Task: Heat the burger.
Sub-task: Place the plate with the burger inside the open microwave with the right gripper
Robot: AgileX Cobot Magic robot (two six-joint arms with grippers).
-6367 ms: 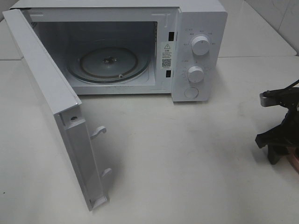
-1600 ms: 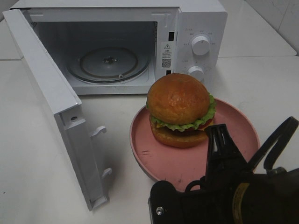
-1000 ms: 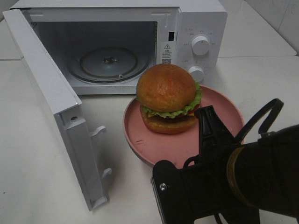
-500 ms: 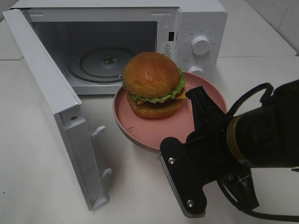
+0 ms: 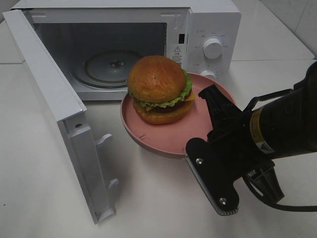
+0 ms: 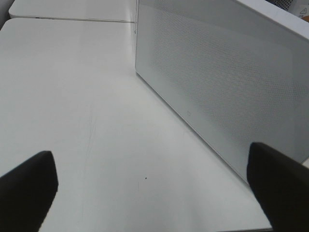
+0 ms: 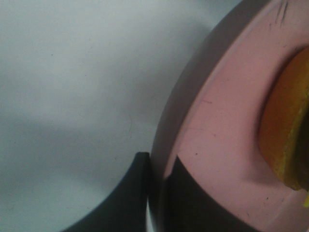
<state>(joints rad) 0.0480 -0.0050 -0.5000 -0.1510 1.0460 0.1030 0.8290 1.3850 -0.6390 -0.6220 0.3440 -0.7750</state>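
One burger [image 5: 157, 84] on pink plate [image 5: 163, 142], right pincer [image 7: 157, 168] clamped on its rim, left pincer [image 6: 152, 186] apart

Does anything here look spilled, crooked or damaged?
Nothing stands out. The burger sits whole on the pink plate, which the right gripper holds by its rim before the open microwave.
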